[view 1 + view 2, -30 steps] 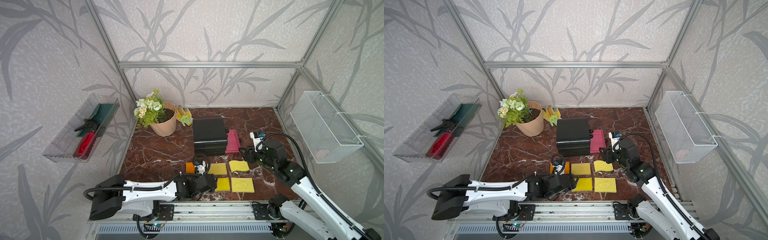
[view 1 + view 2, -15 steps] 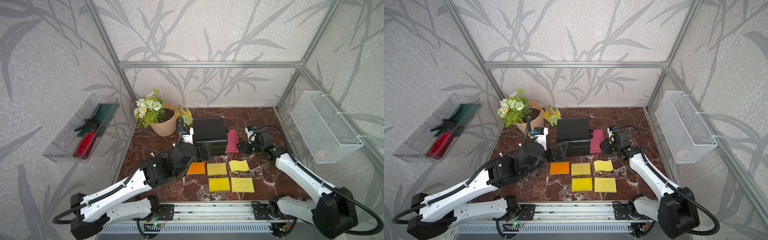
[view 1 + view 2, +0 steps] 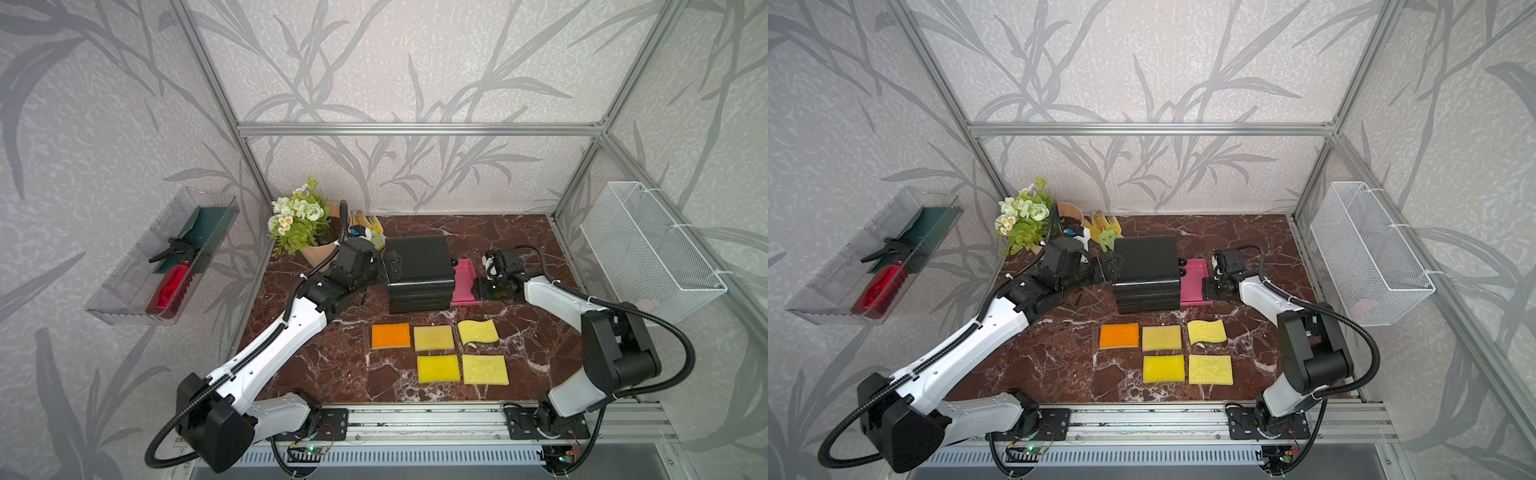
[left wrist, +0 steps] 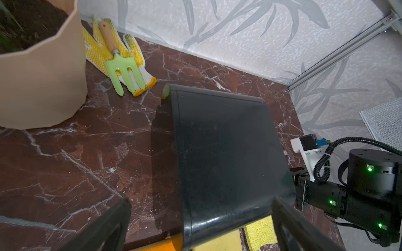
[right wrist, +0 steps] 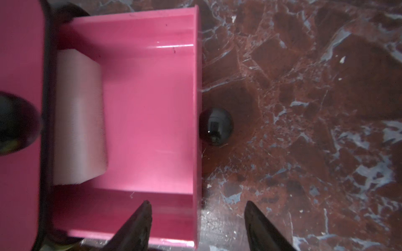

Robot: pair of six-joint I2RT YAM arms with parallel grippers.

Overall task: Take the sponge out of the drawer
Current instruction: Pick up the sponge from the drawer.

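Now a pale sponge (image 5: pixel 79 117) lies in the pink drawer (image 5: pixel 150 108), which juts rightward from the black cabinet (image 3: pixel 417 266). Right end effector (image 5: pixel 198 204), open, straddles the drawer's front wall. Left end effector (image 4: pixel 201 201) stands wide open at the cabinet's left side.

A green fork (image 4: pixel 121 69) lies on yellow gloves (image 4: pixel 94 48) beside the pot (image 4: pixel 41 82).

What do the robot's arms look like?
Both match: the left arm and right arm have white shells, black joints and ribbed black cables looping alongside. The left tool and right tool have black fingers. Tiny green lights glow on the right arm.
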